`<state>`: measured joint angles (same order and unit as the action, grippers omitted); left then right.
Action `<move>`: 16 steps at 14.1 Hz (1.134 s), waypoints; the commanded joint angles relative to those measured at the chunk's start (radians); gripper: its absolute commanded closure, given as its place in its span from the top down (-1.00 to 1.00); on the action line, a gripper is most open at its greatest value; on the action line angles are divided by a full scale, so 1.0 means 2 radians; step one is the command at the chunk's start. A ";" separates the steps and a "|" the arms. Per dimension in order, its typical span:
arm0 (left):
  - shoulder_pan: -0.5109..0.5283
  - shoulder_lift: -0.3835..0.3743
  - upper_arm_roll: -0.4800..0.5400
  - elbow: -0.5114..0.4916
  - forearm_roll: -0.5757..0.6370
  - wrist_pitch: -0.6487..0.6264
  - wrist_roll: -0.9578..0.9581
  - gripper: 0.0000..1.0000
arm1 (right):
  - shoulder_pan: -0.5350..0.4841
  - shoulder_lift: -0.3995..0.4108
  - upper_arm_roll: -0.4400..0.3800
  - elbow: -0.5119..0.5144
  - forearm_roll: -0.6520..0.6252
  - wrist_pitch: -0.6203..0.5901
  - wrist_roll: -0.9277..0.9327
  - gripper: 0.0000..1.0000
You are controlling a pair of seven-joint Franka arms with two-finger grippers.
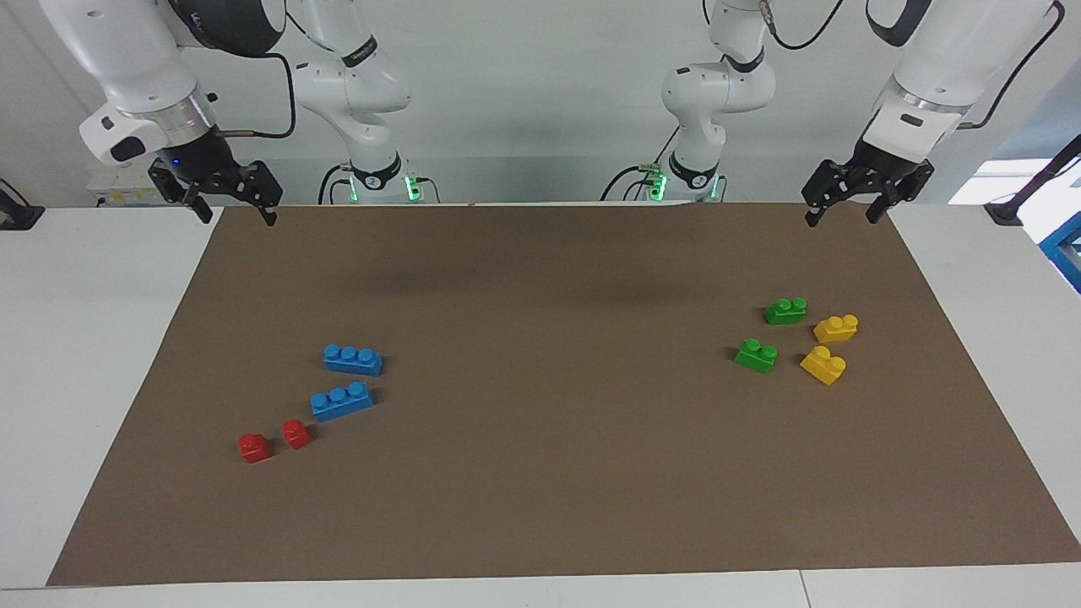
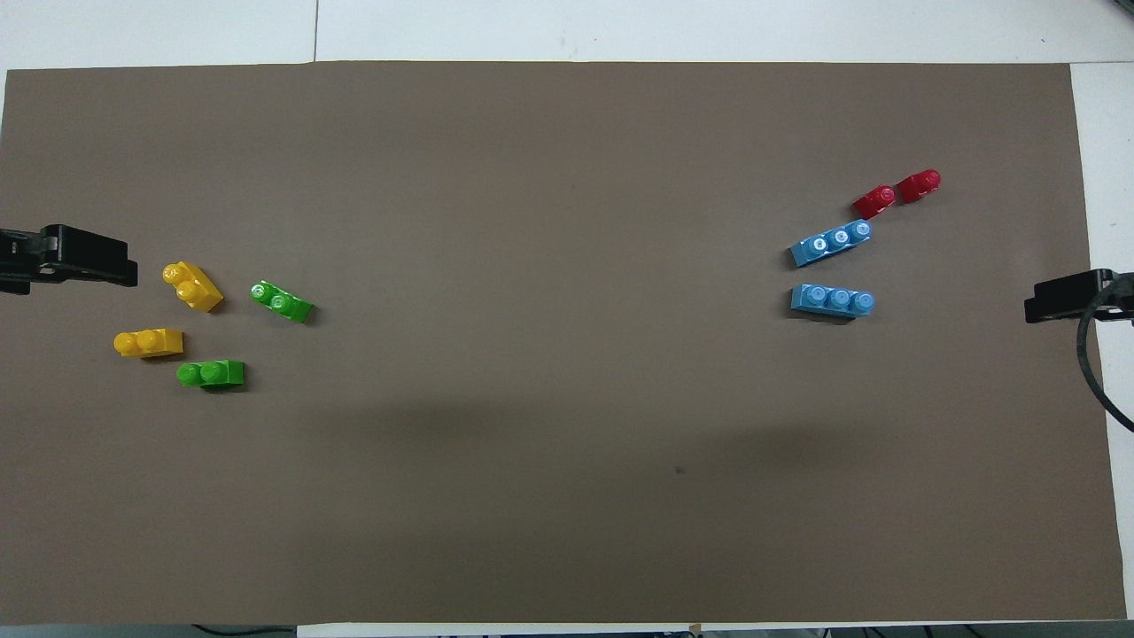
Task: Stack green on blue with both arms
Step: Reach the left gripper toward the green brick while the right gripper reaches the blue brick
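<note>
Facing view: nothing stacked yet, the whole task left to do. Right gripper [image 1: 235, 213], black and two-fingered, fingers spread, empty, hanging over the middle of the mat's edge at the right arm's end. Left gripper [image 1: 844, 211] likewise spread and empty over the middle of the mat's edge at the left arm's end. Both waiting, well apart from every brick. Two small bright green plastic bricks with two studs on the brown mat [image 1: 540, 473] toward the left arm's end: nearer green brick [image 1: 785, 311] and farther green brick [image 1: 756, 355], close together. Two long blue plastic bricks with three studs toward the right arm's end: nearer blue brick [image 1: 353, 359] and farther blue brick [image 1: 341, 401]. Greens and blues well apart, a wide stretch of mat between them.

Overhead view: same layout. Two yellow two-stud plastic bricks [image 2: 192, 286] just beside the greens, toward the mat's edge at the left arm's end. Two small red plastic bricks [image 2: 897, 192] next to each other, near the end of the farther blue brick and farther from the robots than it. White counter [image 2: 709, 27] showing round the mat. Judged: yellows close enough to crowd a grasp on a green; reds likely no hindrance to placing on the nearer blue.
</note>
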<state>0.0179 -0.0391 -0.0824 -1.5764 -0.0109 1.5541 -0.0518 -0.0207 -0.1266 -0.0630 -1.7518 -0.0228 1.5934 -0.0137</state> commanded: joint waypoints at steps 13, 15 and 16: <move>0.003 -0.036 0.004 -0.067 0.004 0.027 -0.073 1.00 | -0.009 -0.003 0.002 -0.006 0.008 -0.013 0.028 0.97; 0.003 -0.057 0.004 -0.117 0.004 0.072 -0.133 1.00 | -0.013 0.007 0.001 -0.006 0.008 -0.001 0.038 0.96; 0.002 -0.063 0.004 -0.130 0.004 0.083 -0.162 1.00 | -0.016 0.016 0.000 -0.006 0.008 0.004 0.046 0.94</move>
<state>0.0204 -0.0864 -0.0732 -1.7097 -0.0107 1.6390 -0.2686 -0.0305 -0.1194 -0.0658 -1.7567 -0.0228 1.5745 0.0459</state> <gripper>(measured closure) 0.000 0.000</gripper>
